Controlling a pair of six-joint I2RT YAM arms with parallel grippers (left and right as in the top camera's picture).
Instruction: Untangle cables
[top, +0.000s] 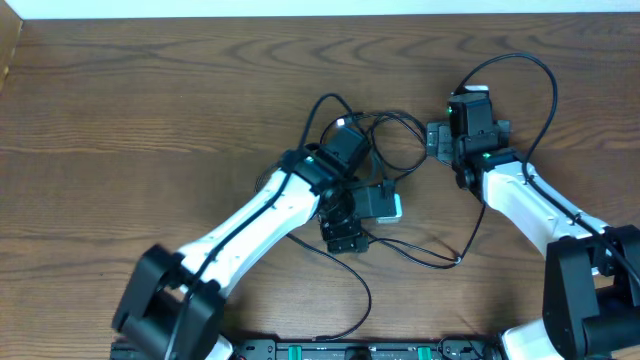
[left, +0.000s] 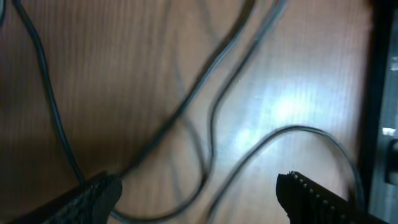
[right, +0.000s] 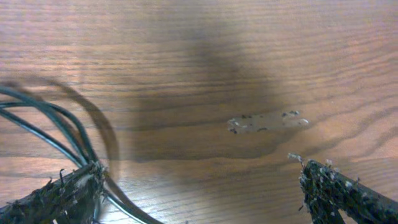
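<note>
Thin black cables (top: 392, 140) lie looped and crossed on the wooden table between the two arms, and one strand (top: 425, 255) trails toward the front. My left gripper (top: 345, 232) hangs over the tangle's near side. In the left wrist view it (left: 199, 186) is open, with blurred grey cables (left: 211, 118) on the wood beneath and between its fingertips, none pinched. My right gripper (top: 437, 140) sits at the tangle's right side. The right wrist view shows it (right: 199, 174) wide open over bare wood, with several cables (right: 56, 124) running past its left fingertip (right: 87, 183).
A black rail (top: 350, 350) runs along the table's front edge. Thicker black leads loop off the right arm (top: 545, 90). A pale scuff mark (right: 267, 121) shows on the wood ahead of the right gripper. A dark band (left: 382, 93) fills the left wrist view's right edge.
</note>
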